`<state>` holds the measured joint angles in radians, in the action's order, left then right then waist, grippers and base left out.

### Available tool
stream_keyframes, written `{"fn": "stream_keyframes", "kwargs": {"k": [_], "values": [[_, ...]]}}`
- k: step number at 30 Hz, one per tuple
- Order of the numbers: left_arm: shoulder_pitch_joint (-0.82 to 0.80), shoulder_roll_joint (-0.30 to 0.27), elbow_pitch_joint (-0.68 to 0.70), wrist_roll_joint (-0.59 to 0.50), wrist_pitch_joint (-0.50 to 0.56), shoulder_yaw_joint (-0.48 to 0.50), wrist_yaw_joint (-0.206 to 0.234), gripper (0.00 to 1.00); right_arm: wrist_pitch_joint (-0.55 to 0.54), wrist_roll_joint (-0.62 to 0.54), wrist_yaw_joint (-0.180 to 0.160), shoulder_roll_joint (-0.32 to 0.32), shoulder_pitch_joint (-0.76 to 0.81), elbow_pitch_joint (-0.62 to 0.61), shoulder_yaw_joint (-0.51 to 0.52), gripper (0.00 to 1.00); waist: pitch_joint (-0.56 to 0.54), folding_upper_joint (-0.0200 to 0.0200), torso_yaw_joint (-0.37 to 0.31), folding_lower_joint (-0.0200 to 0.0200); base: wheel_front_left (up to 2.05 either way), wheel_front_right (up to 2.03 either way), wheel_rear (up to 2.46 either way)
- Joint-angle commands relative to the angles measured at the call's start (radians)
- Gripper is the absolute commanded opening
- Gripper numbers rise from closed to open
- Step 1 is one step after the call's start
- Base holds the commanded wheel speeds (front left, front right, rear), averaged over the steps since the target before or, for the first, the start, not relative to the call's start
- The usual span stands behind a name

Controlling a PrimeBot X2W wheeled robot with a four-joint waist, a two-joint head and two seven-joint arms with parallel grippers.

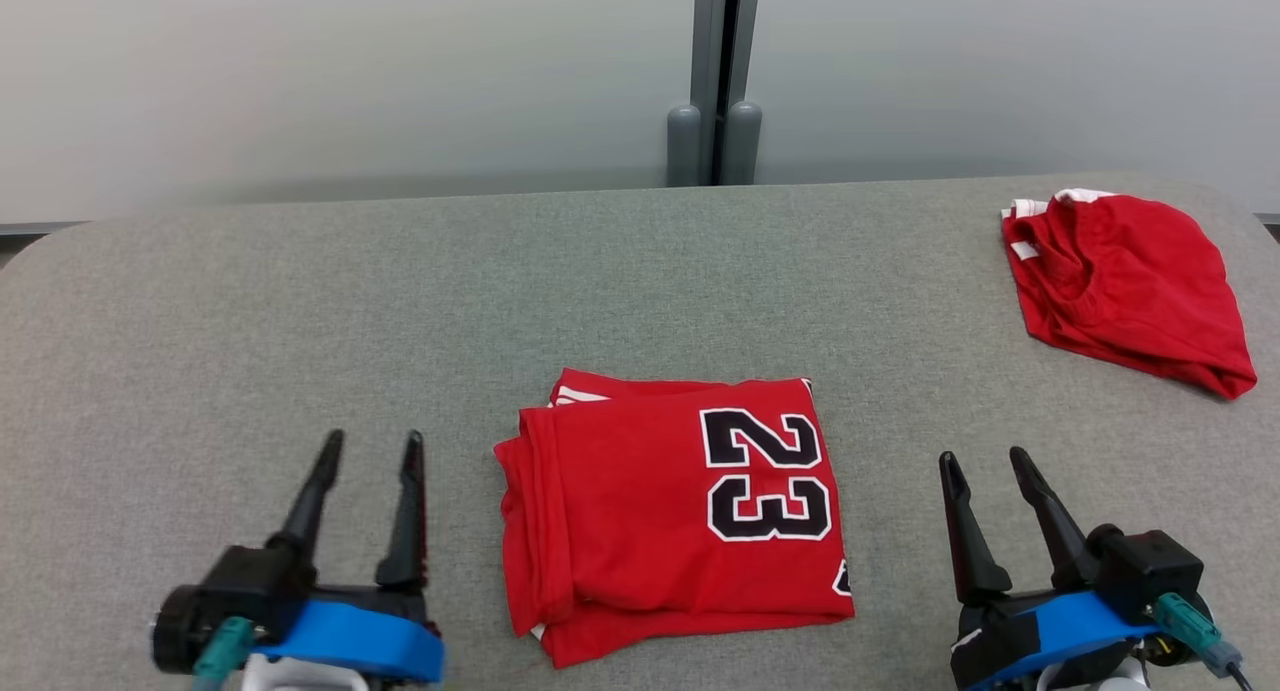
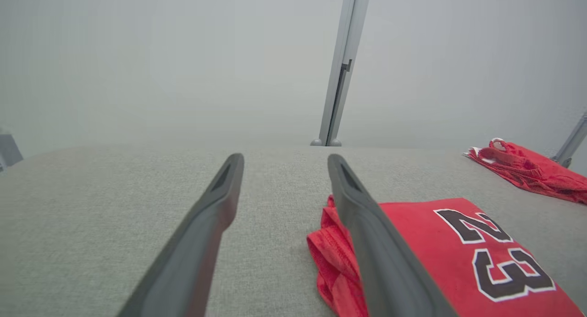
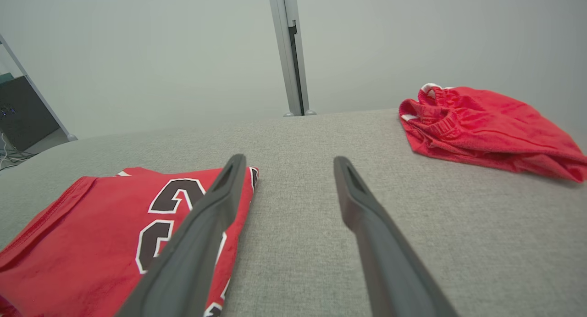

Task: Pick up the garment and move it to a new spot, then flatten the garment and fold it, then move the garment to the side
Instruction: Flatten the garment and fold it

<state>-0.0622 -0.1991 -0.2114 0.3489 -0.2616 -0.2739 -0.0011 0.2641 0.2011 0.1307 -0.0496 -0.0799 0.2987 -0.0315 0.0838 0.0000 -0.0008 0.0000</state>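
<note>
At lower centre of the head view, our folded jersey (image 1: 670, 516) lies flat on the table (image 1: 300, 321), between our grippers. Left gripper (image 1: 373, 437) at lower left and right gripper (image 1: 983, 456) at lower right both stand spread, apart from the cloth. Crumpled shorts (image 1: 1125, 286) lie at upper right.

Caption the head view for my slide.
Folded red 23 jersey between open left gripper and open right gripper; second red garment at far right.
</note>
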Motion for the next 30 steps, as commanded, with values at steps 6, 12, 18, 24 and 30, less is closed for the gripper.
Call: {"fn": "stream_keyframes", "kwargs": {"k": [6, 12, 18, 24, 30], "values": [[0.045, -0.004, 0.068, -0.059, -0.004, 0.146, 0.019, 1.00, 0.000, -0.012, 0.000, -0.002, 0.002, -0.006, 0.014, 1.00, -0.014, 0.0000, 0.007, 0.0000, 0.00, 0.00, 0.00], [0.088, 0.008, 0.059, -0.106, -0.004, 0.229, 0.023, 1.00, 0.000, -0.020, 0.000, -0.002, 0.024, -0.010, 0.020, 1.00, -0.037, 0.0000, 0.014, 0.0000, 0.00, 0.00, 0.00], [0.113, 0.019, 0.028, -0.139, -0.004, 0.254, 0.015, 1.00, 0.000, -0.034, 0.000, -0.002, 0.040, -0.014, 0.036, 1.00, -0.056, 0.0000, 0.022, 0.0000, 0.00, 0.00, 0.00], [0.125, 0.028, -0.011, -0.169, -0.005, 0.257, -0.003, 1.00, 0.000, -0.053, 0.000, -0.002, 0.063, -0.006, 0.043, 1.00, -0.075, 0.0000, 0.029, 0.0000, 0.00, 0.00, 0.00], [0.131, 0.041, -0.035, -0.185, -0.005, 0.269, -0.015, 1.00, 0.000, -0.065, 0.000, -0.002, 0.076, 0.007, 0.036, 1.00, -0.084, 0.0000, 0.032, 0.0000, 0.00, 0.00, 0.00]]}}
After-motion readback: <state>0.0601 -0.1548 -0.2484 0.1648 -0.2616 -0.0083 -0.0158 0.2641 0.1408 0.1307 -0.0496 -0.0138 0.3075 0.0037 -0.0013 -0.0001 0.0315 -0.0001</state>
